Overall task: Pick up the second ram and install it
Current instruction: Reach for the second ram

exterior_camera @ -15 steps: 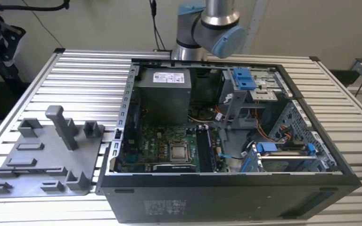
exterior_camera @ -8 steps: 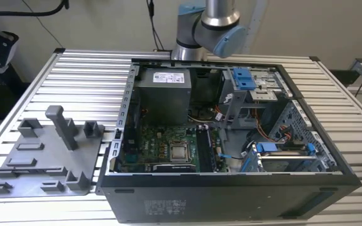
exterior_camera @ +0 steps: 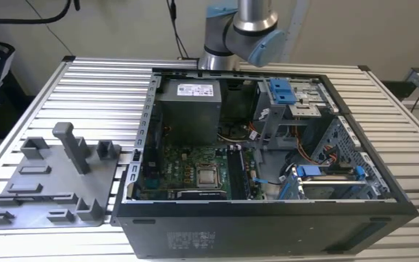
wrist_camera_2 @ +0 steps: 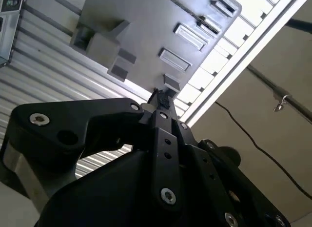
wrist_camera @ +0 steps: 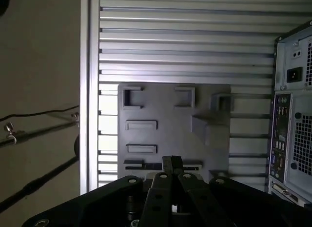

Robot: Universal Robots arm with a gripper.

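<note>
Ram (wrist_camera: 140, 166): we take it to be the dark strip standing on edge in the long slot of the grey plate (wrist_camera: 170, 112), though we cannot be sure. The plate lies on the slatted counter (wrist_camera: 185, 41) beside the open computer case (exterior_camera: 268, 224), likely so that each part waits in a fixed spot the arm can find. The claw (wrist_camera: 171, 160) hangs well above the plate, its fingers together with nothing between them, pointing down at the plate short of the slot. We judge it off to one side of the strip and apart from it, with nothing lifted yet.
</note>
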